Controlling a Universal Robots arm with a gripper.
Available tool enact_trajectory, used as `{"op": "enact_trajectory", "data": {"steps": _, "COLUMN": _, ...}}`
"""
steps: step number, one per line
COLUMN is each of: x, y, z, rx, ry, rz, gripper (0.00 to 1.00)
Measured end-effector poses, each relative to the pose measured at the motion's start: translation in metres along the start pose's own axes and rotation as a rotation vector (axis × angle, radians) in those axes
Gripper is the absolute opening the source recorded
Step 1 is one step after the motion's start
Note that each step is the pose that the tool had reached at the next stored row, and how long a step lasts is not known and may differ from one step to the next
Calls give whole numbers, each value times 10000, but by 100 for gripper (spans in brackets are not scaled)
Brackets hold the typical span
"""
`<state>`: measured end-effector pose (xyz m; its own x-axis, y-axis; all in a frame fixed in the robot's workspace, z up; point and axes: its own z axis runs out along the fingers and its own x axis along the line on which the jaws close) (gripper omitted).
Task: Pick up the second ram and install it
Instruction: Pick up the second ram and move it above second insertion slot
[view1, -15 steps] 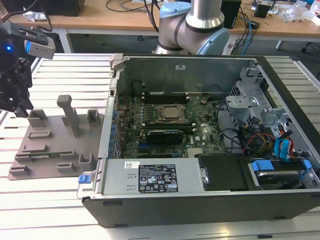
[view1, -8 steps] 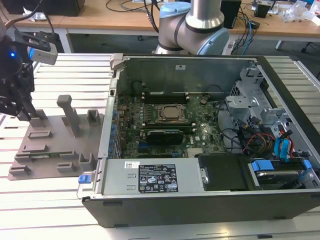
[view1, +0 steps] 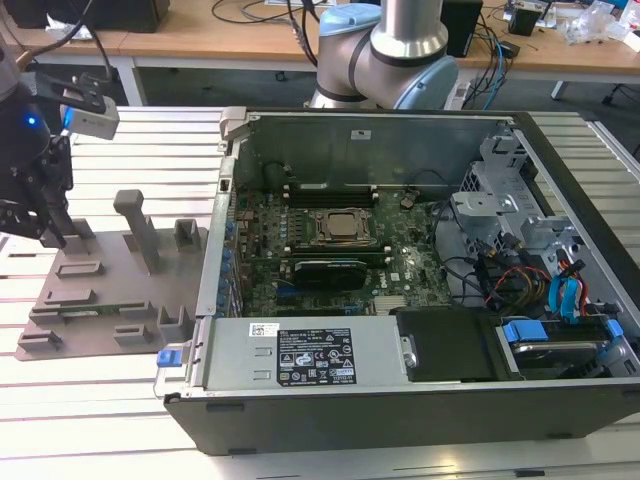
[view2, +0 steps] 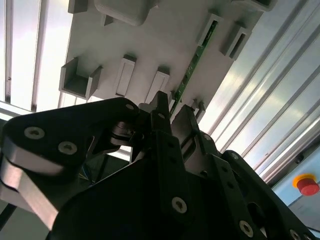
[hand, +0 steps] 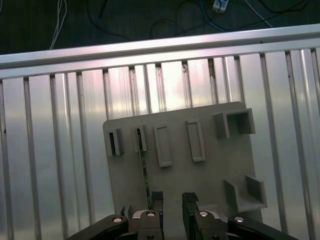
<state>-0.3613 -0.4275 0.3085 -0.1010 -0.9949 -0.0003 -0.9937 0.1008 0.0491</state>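
Green ram stick (view2: 192, 67) stands on edge in a slot of the grey plastic plate (view2: 150, 45). In the first wrist view the ram stick (hand: 143, 170) is a thin line running from a small slot block toward the claw (hand: 172, 199).

Claw fingers stand apart with a clear gap between them, gripping nothing.

The two wrist views differ on where the stick ends:
- Second wrist view: the near end of the stick comes right up to the claw (view2: 173, 107) and looks roughly in line with the gap.
- First wrist view: the stick's end sits just beside one finger (hand: 156, 200), seemingly outside the gap.

Cannot tell which is right, nor whether a finger touches the stick.

Exterior view gives the wider scene. The claw (view1: 50, 235) is low over the end of the plate (view1: 100, 285) on the exterior view's left. The plate lies flat on a slatted metal table (view1: 100, 410). An open computer case (view1: 400, 385) sits just beside the plate toward the exterior view's right, well apart from the claw. The square processor socket (view1: 340, 228) is near the middle of its board. The arm's base (view1: 385, 50) rises behind the case.

Second wrist view also catches a red button (view2: 307, 185) past the table slats.
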Motion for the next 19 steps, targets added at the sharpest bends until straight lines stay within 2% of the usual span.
{"op": "enact_trajectory", "data": {"steps": 19, "x": 1, "y": -13, "z": 268, "rx": 0, "ry": -1, "rz": 0, "gripper": 30}}
